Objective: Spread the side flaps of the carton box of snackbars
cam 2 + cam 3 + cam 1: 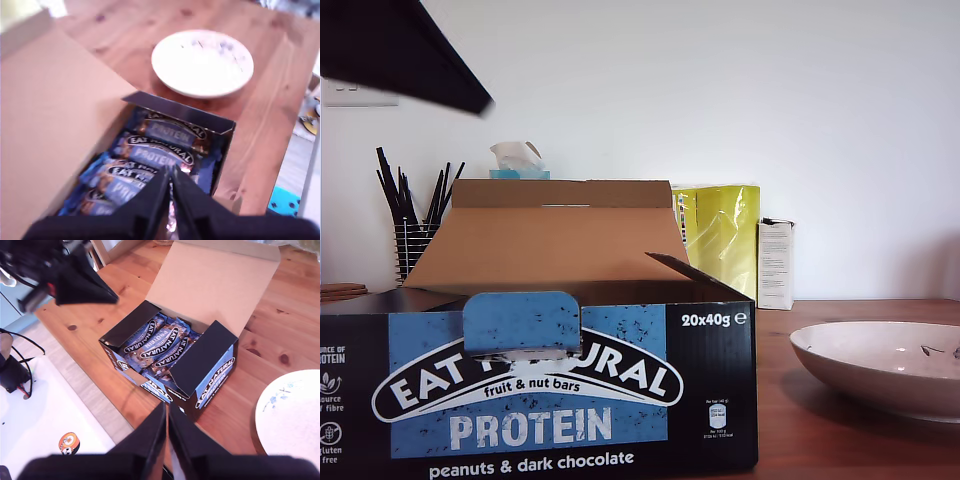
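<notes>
The first gripper (169, 173) has its black fingers (152, 197) drawn together to a thin slit with nothing between them. It hangs over the blue-wrapped snack bars (160, 150) that fill the large black-and-blue cardboard carton box (570, 400). Just ahead of those fingers, one short side flap (180, 116) with a dark printed face leans in over the bars at the end nearest the round white bowl (202, 62). The wide brown lid panel (55, 130) stands open alongside. The second gripper (166, 409) also shows narrow, empty fingers (147, 440), held high above the edge of the wooden tabletop (270, 325), off the box's printed front and touching nothing. The other side flap (125, 332) stands up at the end away from the bowl, near a dark blurred arm (75, 277). The box fills the exterior view's left and centre, with a small blue speckled tab (520, 322) on its front. The bowl lies at that view's right, and a yellow packet (720, 235) and a slim white carton (775, 262) stand behind.
</notes>
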Controlling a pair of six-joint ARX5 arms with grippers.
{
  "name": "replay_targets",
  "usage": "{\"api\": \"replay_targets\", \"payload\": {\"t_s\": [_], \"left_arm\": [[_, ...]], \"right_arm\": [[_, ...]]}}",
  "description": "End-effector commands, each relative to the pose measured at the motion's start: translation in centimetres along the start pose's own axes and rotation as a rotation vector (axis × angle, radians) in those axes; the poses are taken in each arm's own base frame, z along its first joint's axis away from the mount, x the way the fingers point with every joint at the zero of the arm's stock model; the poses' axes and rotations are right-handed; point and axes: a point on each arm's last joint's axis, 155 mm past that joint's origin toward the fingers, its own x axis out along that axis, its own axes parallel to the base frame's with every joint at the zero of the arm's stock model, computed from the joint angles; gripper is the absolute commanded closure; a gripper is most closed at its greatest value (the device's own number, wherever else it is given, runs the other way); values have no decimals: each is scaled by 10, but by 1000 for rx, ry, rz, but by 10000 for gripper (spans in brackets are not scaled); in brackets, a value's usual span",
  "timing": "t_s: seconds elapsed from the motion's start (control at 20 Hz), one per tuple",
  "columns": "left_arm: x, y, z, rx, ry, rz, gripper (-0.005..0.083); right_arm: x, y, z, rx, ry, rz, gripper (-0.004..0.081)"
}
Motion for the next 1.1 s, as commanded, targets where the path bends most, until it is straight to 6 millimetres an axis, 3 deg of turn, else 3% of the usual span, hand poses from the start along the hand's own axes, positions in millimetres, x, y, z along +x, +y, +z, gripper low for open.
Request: {"api": "replay_targets", "payload": {"t_s": [0.0, 0.4, 0.8, 1.05], "left_arm": [[15, -2, -7, 18, 24, -23, 795], [74, -2, -31, 26, 121, -80, 795], [110, -18, -23, 76, 112, -133, 795], [122, -26, -16, 101, 80, -147, 795]], "right_arm": [[-2, 2, 1, 1, -3, 6, 783], [-5, -1, 1, 6, 1, -14, 783], [-5, -3, 1, -1, 3, -23, 783], [-5, -2, 1, 0, 4, -23, 783]]}}
